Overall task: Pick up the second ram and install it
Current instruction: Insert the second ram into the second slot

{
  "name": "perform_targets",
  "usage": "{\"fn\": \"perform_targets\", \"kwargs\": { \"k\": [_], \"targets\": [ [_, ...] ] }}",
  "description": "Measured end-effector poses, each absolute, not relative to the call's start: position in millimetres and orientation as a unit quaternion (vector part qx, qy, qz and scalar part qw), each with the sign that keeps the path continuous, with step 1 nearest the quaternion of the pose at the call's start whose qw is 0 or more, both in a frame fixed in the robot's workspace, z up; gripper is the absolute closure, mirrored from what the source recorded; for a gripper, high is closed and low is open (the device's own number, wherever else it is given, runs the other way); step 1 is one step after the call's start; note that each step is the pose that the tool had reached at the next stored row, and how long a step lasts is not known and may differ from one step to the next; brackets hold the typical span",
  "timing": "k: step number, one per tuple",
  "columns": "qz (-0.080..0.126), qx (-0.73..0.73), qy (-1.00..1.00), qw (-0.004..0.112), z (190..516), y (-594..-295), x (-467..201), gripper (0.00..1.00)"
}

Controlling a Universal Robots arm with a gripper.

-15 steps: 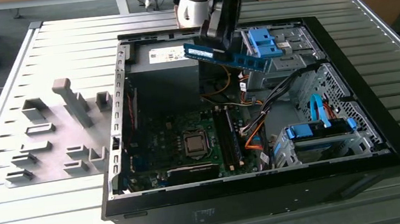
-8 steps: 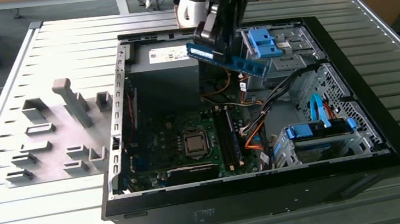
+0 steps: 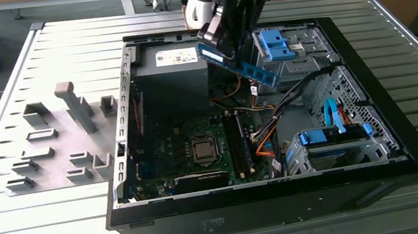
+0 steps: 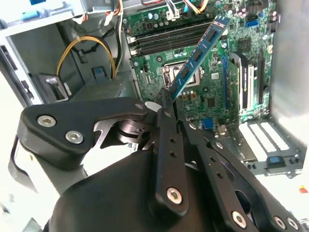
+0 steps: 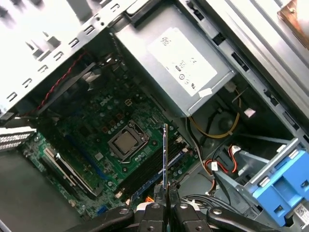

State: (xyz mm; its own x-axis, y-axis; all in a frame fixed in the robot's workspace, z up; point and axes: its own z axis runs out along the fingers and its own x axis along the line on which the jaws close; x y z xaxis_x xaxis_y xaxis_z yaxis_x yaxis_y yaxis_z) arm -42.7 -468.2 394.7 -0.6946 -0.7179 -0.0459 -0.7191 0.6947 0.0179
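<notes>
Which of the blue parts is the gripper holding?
The second ram, the thin stick with dark chips, clamped in the gripper above the open case. Both chunky blue clips sit in their bays.

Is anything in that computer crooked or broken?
Nothing looks broken. The second ram hangs tilted above the open case, pinched near its middle by the gripper, not in any slot.
</notes>
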Motion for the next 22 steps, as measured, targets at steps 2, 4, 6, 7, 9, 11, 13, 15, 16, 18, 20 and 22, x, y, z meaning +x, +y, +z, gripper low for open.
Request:
{"fn": "perform_targets", "kwargs": {
  "k": [2,4,6,7,9,11,13,15,16,18,20,22],
  "targets": [
    [0.017,-0.388,0.921,0.018,394.7,-468.2,-42.7,0.86],
    [0.017,-0.388,0.921,0.018,394.6,-468.2,-42.7,0.86],
    [0.017,-0.388,0.921,0.018,394.6,-468.2,-42.7,0.86],
    [0.017,-0.388,0.921,0.018,394.6,-468.2,-42.7,0.86],
    [0.017,-0.388,0.922,0.018,394.6,-468.2,-42.7,0.86],
    [0.017,-0.385,0.923,0.018,394.6,-468.2,-42.7,0.86],
    [0.017,-0.375,0.927,0.018,394.5,-468.2,-42.7,0.86],
    [0.017,-0.362,0.932,0.018,394.5,-468.2,-42.7,0.86],
    [0.017,-0.354,0.935,0.018,394.4,-468.2,-42.7,0.86],
    [0.016,-0.339,0.941,0.019,394.3,-468.2,-42.7,0.86],
    [0.016,-0.324,0.946,0.019,394.1,-468.2,-42.7,0.86],
    [0.016,-0.309,0.951,0.019,393.9,-468.2,-42.7,0.86]
  ]
}}
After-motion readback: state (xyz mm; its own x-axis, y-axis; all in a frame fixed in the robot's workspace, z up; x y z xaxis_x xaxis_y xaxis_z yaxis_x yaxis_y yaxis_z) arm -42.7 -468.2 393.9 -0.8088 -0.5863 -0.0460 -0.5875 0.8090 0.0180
